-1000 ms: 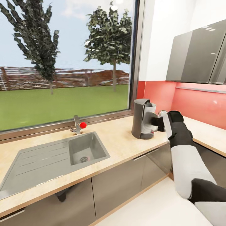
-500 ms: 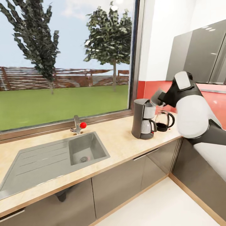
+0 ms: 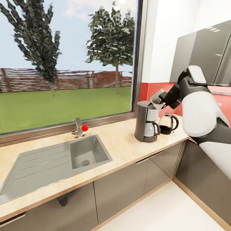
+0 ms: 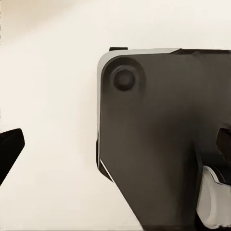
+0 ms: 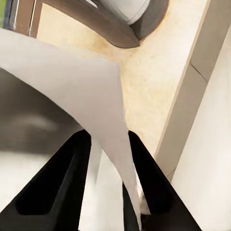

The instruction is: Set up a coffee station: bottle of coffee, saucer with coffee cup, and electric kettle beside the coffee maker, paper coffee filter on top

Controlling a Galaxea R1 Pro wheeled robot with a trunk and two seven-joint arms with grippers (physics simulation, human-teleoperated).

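Above the coffee maker [image 3: 145, 121] on the desk [image 3: 118, 150], your right pincer [image 3: 162, 98] was clamped on the paper filter [image 3: 157, 98], just over the machine's top. Risk, as judged: a thin sheet pinched at one edge could slip or land skewed, sliding off toward the kettle [image 3: 167, 123] beside it. Left pincer: state could not be told.
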